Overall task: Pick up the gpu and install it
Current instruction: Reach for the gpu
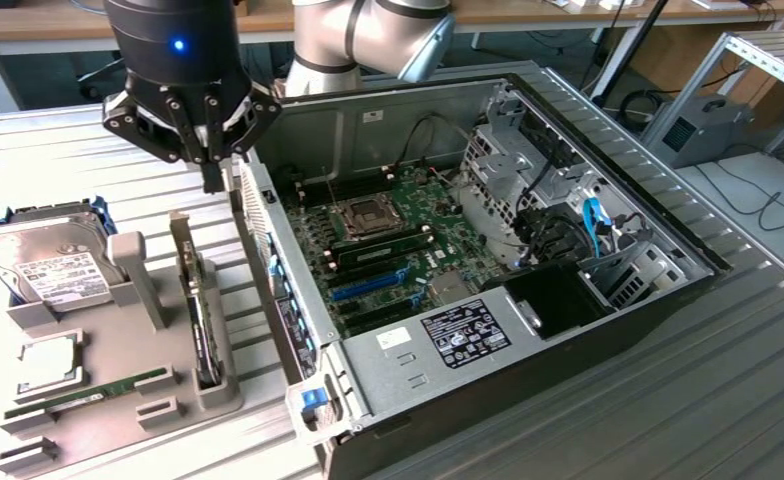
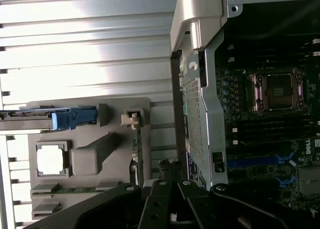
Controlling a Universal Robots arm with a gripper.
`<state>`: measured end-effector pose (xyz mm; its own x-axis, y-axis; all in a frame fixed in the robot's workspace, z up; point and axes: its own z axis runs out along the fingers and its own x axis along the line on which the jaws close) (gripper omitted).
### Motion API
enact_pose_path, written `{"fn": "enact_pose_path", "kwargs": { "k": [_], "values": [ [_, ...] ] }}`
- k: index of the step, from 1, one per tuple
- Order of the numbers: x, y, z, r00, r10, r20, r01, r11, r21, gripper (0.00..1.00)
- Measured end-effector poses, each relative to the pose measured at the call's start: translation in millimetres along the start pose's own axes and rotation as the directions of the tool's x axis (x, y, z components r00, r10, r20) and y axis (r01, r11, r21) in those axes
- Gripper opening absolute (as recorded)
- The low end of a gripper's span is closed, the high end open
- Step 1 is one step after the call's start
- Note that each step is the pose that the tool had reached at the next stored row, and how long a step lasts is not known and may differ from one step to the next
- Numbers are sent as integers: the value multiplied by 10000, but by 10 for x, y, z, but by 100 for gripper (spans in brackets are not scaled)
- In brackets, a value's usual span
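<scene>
We see the gripper [image 1: 212, 180] shut & empty, hanging near the far end of the gpu [image 1: 201, 320], not touching it. The card stands on edge in the grey holder [image 1: 99, 437] beside the open PC case [image 1: 365, 115]. We judge this is the approach step, pick not yet made; a grasp calls for jaws opened first, then set astride the card's top edge. The white labels on the hard drive [image 1: 65, 275] and the PSU [image 1: 462, 335] we cannot read; print on the motherboard [image 2: 260, 139] looks like "DELL".

The worktop [image 1: 85, 150] is ribbed bare metal with a bright sheen. The holder [image 1: 112, 440] looks like matt grey plastic. The gpu [image 1: 203, 335] is a dark, dull board. The drive [image 1: 48, 262] has a shiny metal lid and a white paper label. The case [image 1: 379, 385] is unpainted grey metal inside. The pincer [image 1: 212, 180] is black and faintly glossy.
</scene>
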<state>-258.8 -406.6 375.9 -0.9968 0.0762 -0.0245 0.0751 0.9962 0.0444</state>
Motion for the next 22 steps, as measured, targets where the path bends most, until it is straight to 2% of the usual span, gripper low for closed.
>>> {"fn": "enact_pose_path", "kwargs": {
  "k": [11,22],
  "values": [
    [1,-81,6,10000,0,0,0,10000,0,11],
    [1,-121,12,10000,0,0,0,10000,0,11]
  ]
}}
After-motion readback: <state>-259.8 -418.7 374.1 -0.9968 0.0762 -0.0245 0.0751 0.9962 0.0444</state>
